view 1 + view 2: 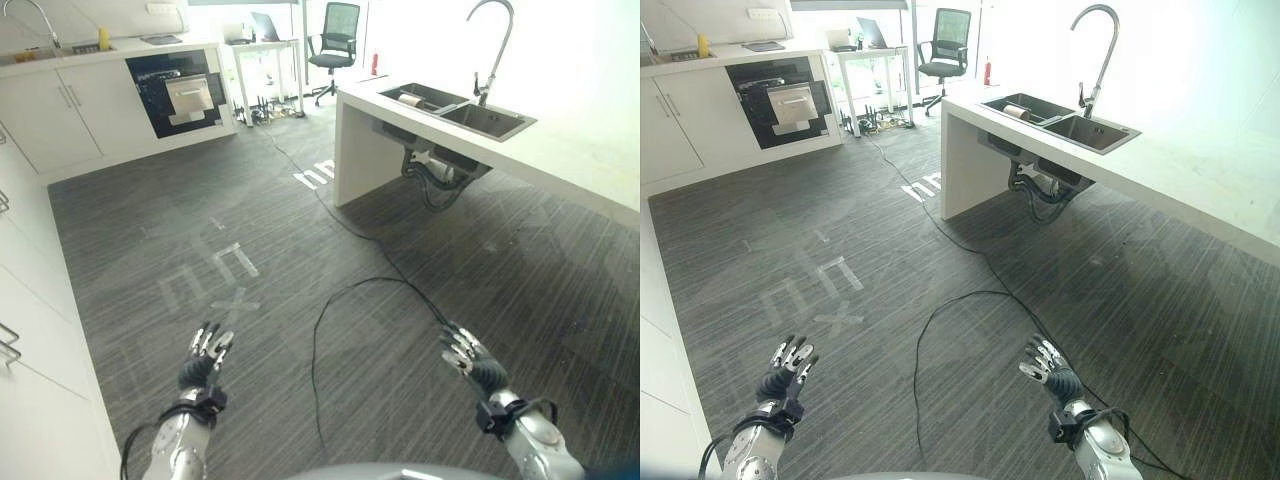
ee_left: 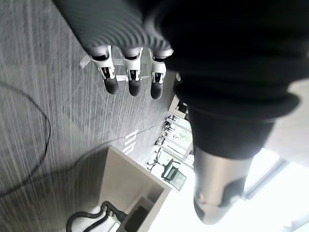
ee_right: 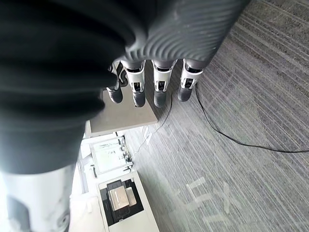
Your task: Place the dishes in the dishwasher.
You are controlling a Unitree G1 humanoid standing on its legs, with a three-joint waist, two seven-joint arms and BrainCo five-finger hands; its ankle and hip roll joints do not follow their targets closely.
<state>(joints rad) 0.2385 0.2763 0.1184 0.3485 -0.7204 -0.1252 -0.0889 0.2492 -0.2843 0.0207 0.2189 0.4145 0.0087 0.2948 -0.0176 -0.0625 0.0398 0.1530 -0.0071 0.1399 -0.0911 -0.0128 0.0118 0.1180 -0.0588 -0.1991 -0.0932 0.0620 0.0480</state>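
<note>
The dishwasher is a dark built-in unit with a silver front panel, set in the white cabinets across the room at the far left. A pale object lies in the double sink of the white island on the right; what it is I cannot tell. My left hand hangs low over the floor on the left, open and holding nothing, fingers straight. My right hand hangs low on the right, open and holding nothing, fingers straight. Both hands are far from the dishwasher and the sink.
The white island counter with a tall curved faucet runs along the right. White cabinets line the left edge. An office chair and a desk stand at the back. Grey striped floor with white tape marks lies between.
</note>
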